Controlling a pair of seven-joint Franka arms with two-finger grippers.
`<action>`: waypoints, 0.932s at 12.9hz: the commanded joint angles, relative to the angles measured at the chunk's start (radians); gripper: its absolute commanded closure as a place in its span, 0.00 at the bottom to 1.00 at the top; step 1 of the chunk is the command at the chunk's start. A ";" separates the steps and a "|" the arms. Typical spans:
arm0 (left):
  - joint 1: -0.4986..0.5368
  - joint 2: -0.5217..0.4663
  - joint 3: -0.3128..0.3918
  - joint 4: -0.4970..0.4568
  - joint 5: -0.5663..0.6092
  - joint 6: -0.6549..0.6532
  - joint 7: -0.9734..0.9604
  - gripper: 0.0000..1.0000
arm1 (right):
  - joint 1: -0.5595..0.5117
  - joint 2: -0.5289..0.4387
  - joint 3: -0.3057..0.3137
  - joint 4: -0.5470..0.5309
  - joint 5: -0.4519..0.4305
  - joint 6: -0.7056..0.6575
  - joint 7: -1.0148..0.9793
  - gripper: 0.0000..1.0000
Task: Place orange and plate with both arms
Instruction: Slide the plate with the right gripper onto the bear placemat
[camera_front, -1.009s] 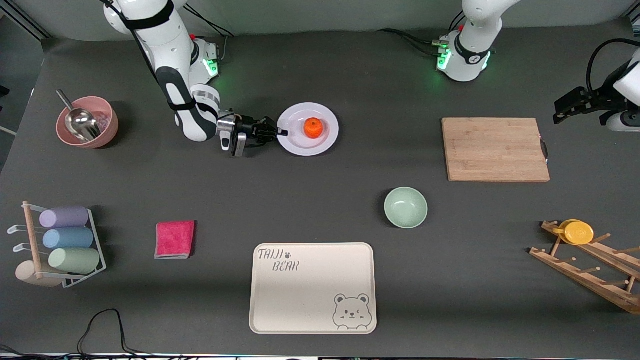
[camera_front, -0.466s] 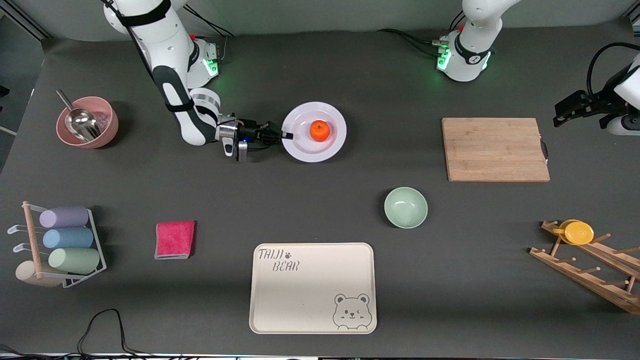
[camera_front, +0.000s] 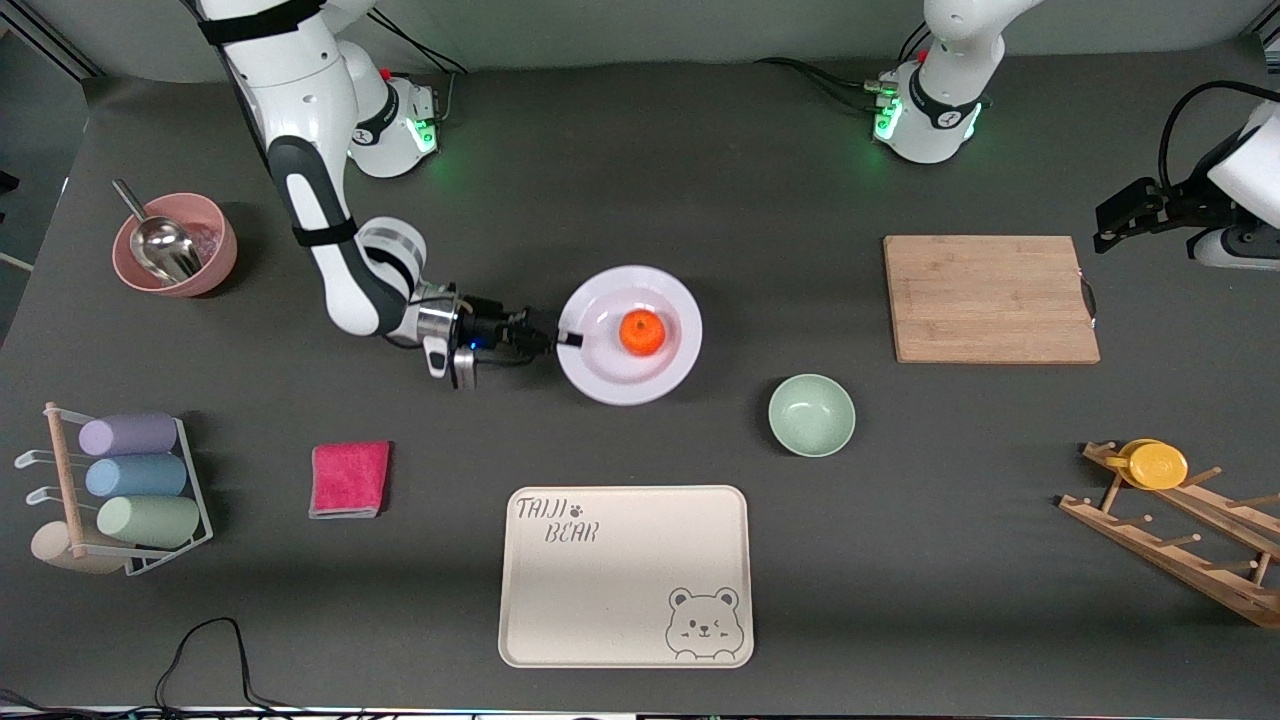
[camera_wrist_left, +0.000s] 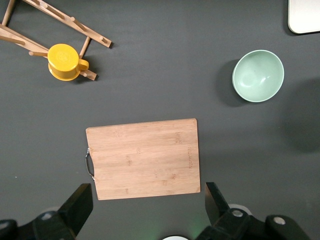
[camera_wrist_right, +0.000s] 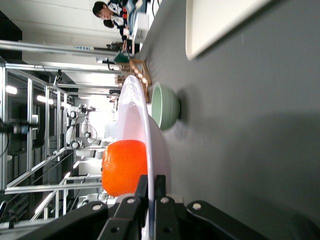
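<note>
**Asker:** Plate (camera_front: 612, 378) and orange (camera_front: 642, 332): where do they stand, and who has them?

**Me:** Both are with my right arm. My right gripper (camera_front: 566, 338) is clamped tight on the plate's rim at its nine o'clock edge, fingers pinched above and below the lip. The orange sits on the plate's shallow centre, loose, just past my fingertips. The plate is over open mat near the middle of the table. It rides clear of the mat.

**Asker:** What lies around it?

**Me:** From the plate, the mint-green bowl (camera_front: 811, 415) is at about four o'clock and well apart. The cream bear tray (camera_front: 625, 600) is at six o'clock and stands bare. The wooden cutting board (camera_front: 990, 298) is at three o'clock, also bare.

**Asker:** And your other arm?

**Me:** It waits. My left gripper (camera_front: 1112, 222) hangs high with its jaws spread wide and nothing between them. It is over the left arm's end of the table, roughly two o'clock from the board. Its wrist camera looks straight down on that board.

**Asker:** How far along are you?

**Me:** I judge it past halfway. The orange is already on the plate, and the plate is in my grasp. Setting it down level and letting go of the rim are not yet done. The task does not name the spot. A tilt could roll the orange off, so I should keep the plate flat.
</note>
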 joint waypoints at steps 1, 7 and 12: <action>-0.073 -0.002 0.043 -0.001 -0.005 0.005 0.016 0.00 | 0.000 0.175 -0.059 0.283 -0.107 -0.008 0.155 1.00; -0.495 0.041 0.433 -0.001 0.080 0.018 -0.007 0.00 | -0.092 0.477 -0.076 0.831 -0.155 -0.005 0.526 1.00; -0.534 0.066 0.454 -0.001 0.111 0.035 -0.029 0.00 | -0.201 0.698 -0.081 1.163 -0.185 0.056 0.613 1.00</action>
